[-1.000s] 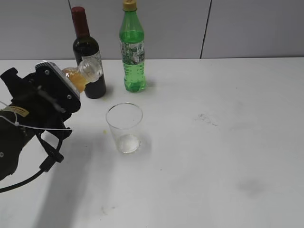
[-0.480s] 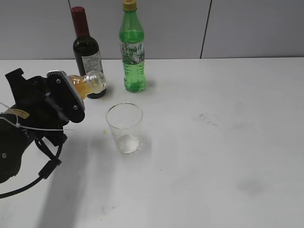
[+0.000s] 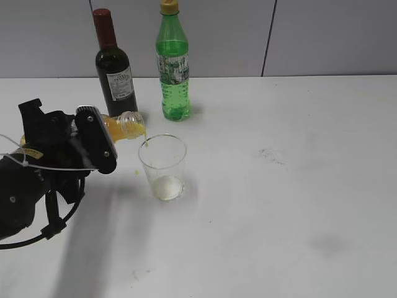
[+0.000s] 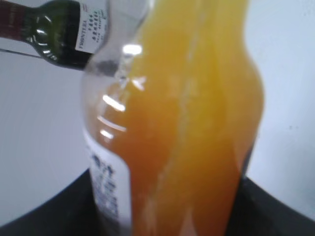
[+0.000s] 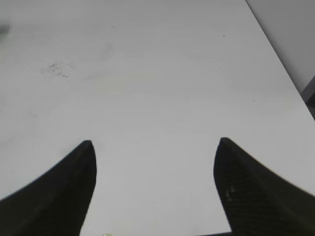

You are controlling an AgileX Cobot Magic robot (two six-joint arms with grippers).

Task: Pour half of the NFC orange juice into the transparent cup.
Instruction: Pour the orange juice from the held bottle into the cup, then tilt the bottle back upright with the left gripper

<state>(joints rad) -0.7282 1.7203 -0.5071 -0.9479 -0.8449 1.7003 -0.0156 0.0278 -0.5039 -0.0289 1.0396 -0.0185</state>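
Observation:
My left gripper [image 3: 102, 139] is shut on the NFC orange juice bottle [image 3: 122, 126] and holds it tipped almost level, mouth to the right, right at the left rim of the transparent cup [image 3: 162, 166]. A thin stream of orange juice leaves the mouth at the cup's rim. The cup stands upright on the white table [image 3: 279, 186]. In the left wrist view the bottle [image 4: 187, 113] fills the frame, full of cloudy orange liquid. My right gripper [image 5: 155, 147] is open and empty over bare table; it does not show in the exterior view.
A dark wine bottle [image 3: 114, 68] and a green soda bottle [image 3: 173, 62] stand at the back, just behind the cup and the tipped bottle. The wine bottle also shows in the left wrist view [image 4: 49, 29]. The table's right edge [image 5: 283, 69] shows in the right wrist view.
My left gripper has moved right and down and tipped the juice bottle further, bringing its mouth to the cup's rim. Juice now runs from the mouth. The right gripper's earlier state is not shown.

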